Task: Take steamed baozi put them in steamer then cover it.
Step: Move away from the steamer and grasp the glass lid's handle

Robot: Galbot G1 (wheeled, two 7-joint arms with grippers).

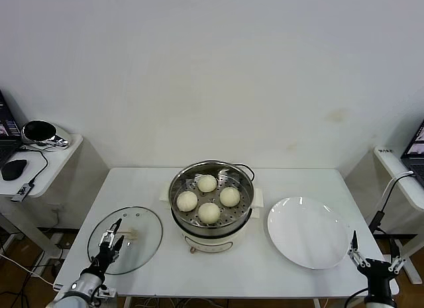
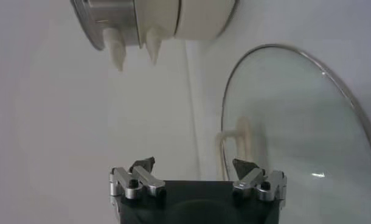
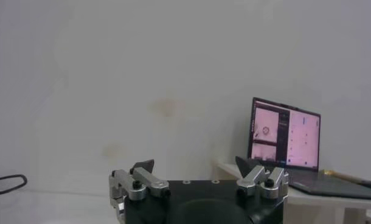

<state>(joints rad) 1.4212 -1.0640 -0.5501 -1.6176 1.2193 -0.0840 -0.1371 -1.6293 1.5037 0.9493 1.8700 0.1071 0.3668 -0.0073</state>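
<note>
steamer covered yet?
No. The steamer is open, four baozi showing; the cover lies flat on the table under the left gripper.

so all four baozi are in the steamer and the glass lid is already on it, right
Not quite. All four baozi are in the steamer, but the glass lid is not on it: the head view shows it lying flat on the table to the steamer's left, with the open left gripper over its middle.

Head camera looks down on table (image 1: 139, 189) — wrist cameras sit low, facing outward.
</note>
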